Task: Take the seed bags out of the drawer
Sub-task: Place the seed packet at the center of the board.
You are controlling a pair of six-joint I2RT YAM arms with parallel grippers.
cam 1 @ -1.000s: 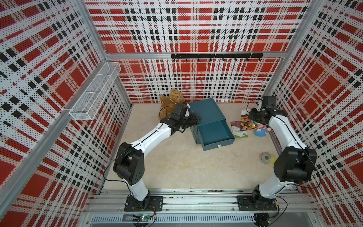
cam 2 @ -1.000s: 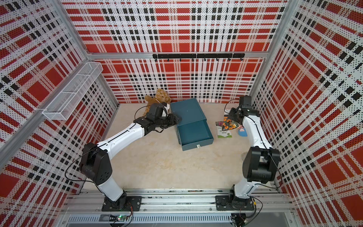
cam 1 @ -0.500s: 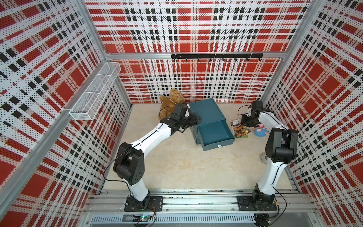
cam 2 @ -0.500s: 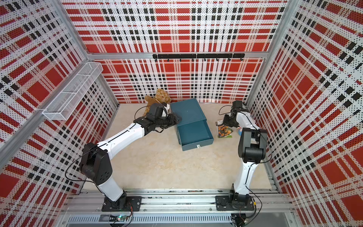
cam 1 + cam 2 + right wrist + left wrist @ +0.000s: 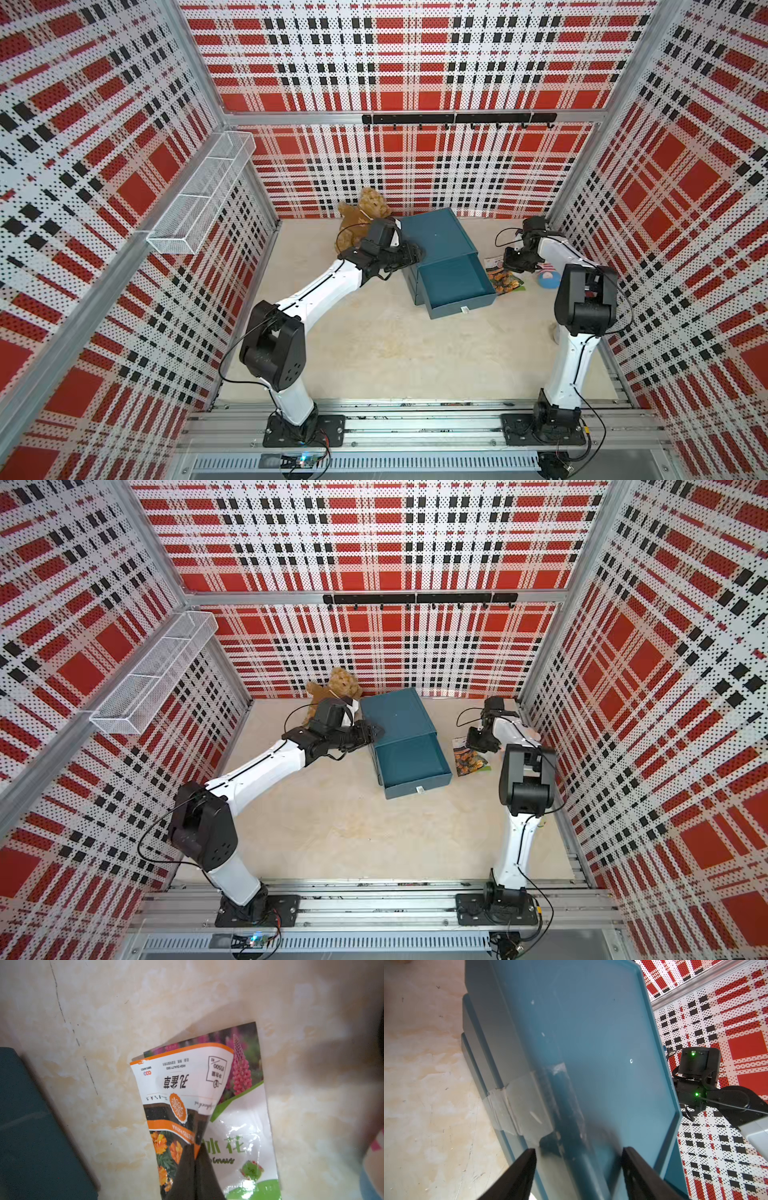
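Observation:
The teal cabinet (image 5: 432,237) (image 5: 399,712) stands at the back with its drawer (image 5: 451,276) (image 5: 411,758) pulled out; the drawer floor is bare. My left gripper (image 5: 411,257) (image 5: 372,733) (image 5: 579,1153) clamps the cabinet's top left edge, one finger on the side wall and one on the top. Two seed bags lie overlapped on the table right of the drawer. My right gripper (image 5: 513,264) (image 5: 478,739) (image 5: 194,1148) is shut on the edge of the orange-flower bag (image 5: 505,282) (image 5: 469,762) (image 5: 166,1142). That bag bends up over the pink-flower bag (image 5: 241,1076).
A brown teddy bear (image 5: 365,212) sits behind my left wrist against the back wall. A blue round object (image 5: 548,278) lies right of the bags, beside the right arm. A wire basket (image 5: 203,203) hangs on the left wall and a black hook rail (image 5: 457,118) on the back wall.
The right arm has folded, its elbow swinging in from the right wall, and its gripper has shifted slightly left and forward over the bags. The left arm has not moved.

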